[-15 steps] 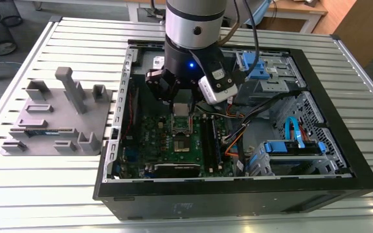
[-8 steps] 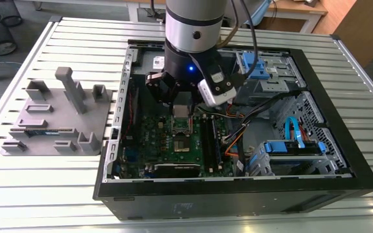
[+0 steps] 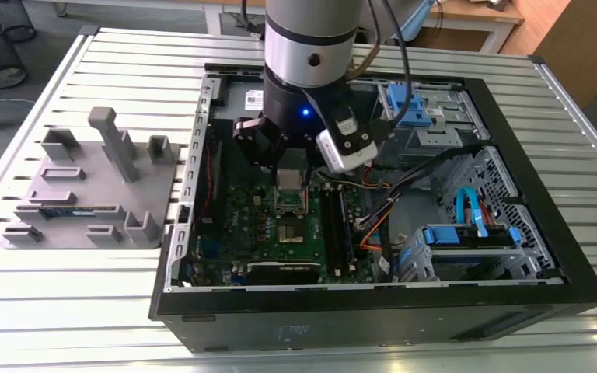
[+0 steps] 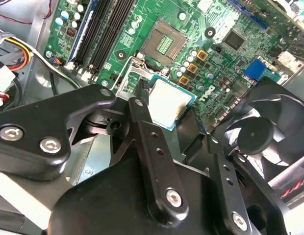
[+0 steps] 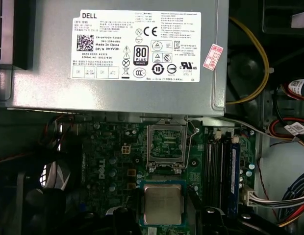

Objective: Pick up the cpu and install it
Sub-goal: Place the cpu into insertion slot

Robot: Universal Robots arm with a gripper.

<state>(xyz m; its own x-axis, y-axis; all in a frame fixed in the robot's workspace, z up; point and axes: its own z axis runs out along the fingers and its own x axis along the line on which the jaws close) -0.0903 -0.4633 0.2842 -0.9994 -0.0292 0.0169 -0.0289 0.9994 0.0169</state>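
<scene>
The cpu (image 4: 167,102) is a small square chip with a shiny silver top and a thin pale rim. My gripper (image 4: 169,108) is shut on it, one black finger (image 4: 140,100) against each of two opposite edges. The first wrist view shows the cpu (image 5: 163,203) hanging over the green motherboard, just off to one side of the open socket (image 5: 166,143) and not in it. The socket (image 4: 164,44) is a metal frame with a field of contacts inside. In the exterior view my gripper (image 3: 290,172) reaches down into the open computer case (image 3: 547,233) over the board.
A grey power supply (image 5: 117,49) borders the socket on one side and black memory slots (image 5: 218,166) on another. A black fan (image 4: 260,134) sits close to my fingers. Cables and blue drive caddies (image 3: 469,233) fill the case's right. A grey fixture (image 3: 91,194) stands left of the case.
</scene>
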